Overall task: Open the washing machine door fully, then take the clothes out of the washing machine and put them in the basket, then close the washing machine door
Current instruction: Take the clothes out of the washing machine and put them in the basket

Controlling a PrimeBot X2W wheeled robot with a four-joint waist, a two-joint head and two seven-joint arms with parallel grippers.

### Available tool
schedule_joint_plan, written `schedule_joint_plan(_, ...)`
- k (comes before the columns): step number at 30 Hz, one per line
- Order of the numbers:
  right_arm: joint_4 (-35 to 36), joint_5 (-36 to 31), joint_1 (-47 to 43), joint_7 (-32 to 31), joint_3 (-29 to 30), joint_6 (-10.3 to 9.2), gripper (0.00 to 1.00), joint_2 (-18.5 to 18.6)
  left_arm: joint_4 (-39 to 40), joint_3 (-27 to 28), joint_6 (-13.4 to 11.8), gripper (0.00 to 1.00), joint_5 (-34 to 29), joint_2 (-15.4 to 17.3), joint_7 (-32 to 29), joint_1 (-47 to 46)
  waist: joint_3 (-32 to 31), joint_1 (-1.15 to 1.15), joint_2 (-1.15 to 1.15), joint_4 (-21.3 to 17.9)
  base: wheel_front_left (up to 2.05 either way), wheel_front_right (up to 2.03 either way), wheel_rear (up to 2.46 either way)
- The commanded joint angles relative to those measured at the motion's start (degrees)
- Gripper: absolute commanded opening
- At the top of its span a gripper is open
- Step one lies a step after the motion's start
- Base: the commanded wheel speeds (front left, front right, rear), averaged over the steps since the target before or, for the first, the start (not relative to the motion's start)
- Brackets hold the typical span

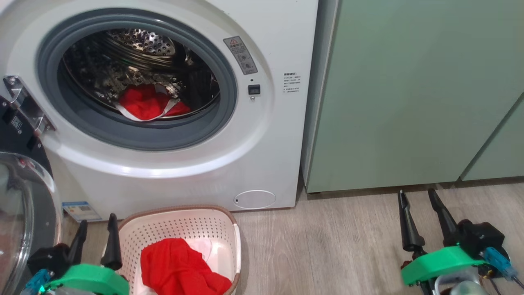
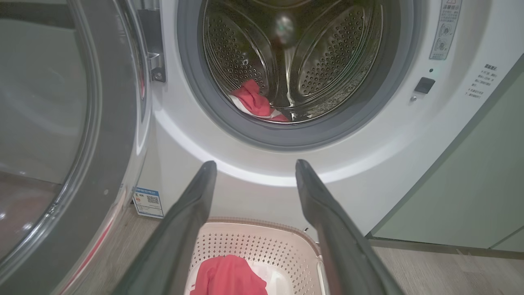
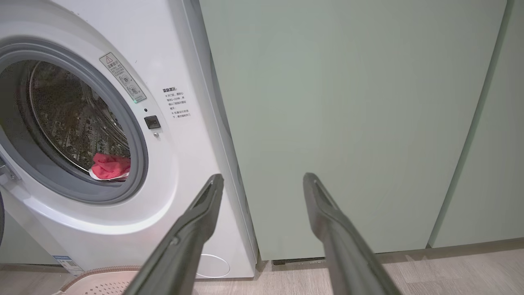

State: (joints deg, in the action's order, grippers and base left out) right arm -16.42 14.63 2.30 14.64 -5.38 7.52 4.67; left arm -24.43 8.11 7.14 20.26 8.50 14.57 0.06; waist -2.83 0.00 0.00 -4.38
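1. Fingers (image 1: 111, 241) of my L gripper (image 1: 97, 220) are standing wide apart, gripping nothing, near basket (image 1: 235, 233).
2. R gripper (image 1: 416, 192) is hovering spread + empty too, over floor (image 1: 327, 246).
3. Red clothes (image 1: 149, 102) are lying in washing machine (image 1: 266, 143) drum; more red fabric is sitting in basket.
4. Washing machine door (image 1: 24, 205) is hanging open at my left.

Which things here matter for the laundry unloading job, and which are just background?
Job: washing machine, open door, red garment in the drum, basket, red garment in the basket.
Background: green cabinets, wood floor, small round flap, blue label.
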Motion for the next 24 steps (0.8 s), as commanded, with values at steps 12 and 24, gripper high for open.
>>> schedule_joint_plan(12,2.01,-0.30,1.22,0.36,-0.82,-0.03,1.00,-0.32,1.41,1.15,0.35,1.00,-0.39,0.72,0.42,-2.29,0.06,0.00,0.00,-0.23,0.00,0.00,0.00)
schedule_joint_plan(24,2.01,-0.38,1.60,0.36,-1.49,-0.03,1.00,-0.39,-4.77,-3.33,0.33,1.00,0.12,1.53,-3.62,-7.41,1.93,0.00,0.00,-0.98,0.00,0.00,0.00)
